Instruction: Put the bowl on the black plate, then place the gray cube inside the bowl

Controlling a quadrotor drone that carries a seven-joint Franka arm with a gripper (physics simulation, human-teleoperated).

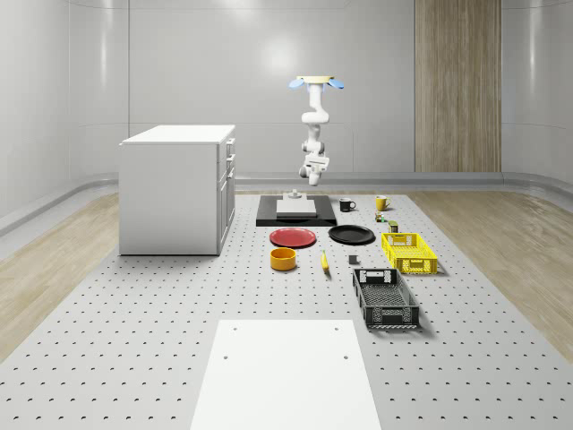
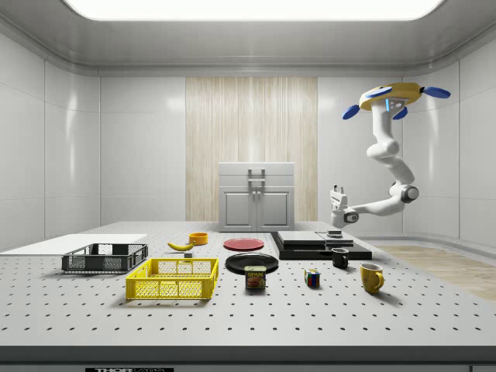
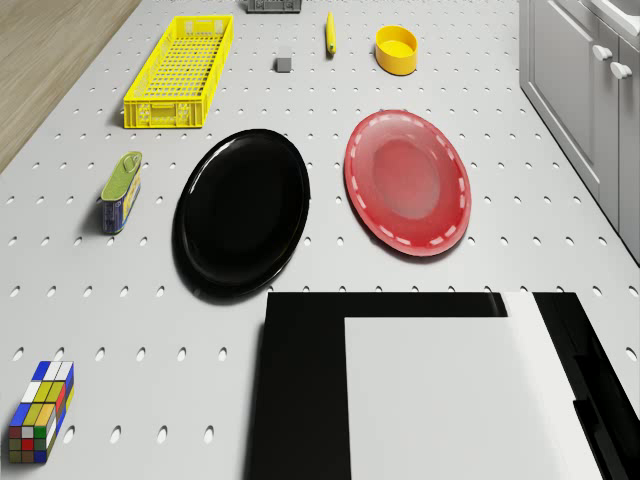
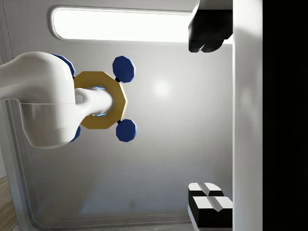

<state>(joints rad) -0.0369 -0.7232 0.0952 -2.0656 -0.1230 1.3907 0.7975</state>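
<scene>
The yellow bowl stands upright on the table, next to the banana. The black plate lies bare beside the red plate. The small gray cube sits between the black plate and the black basket. The drone hovers high over the table's far end. Its arm hangs down, with the gripper above the black platform, turned upward, open and holding nothing, far from bowl and cube.
A yellow basket stands right of the black plate. A can, a Rubik's cube and two mugs sit near the platform. A white cabinet stands at the left, a white sheet at the front.
</scene>
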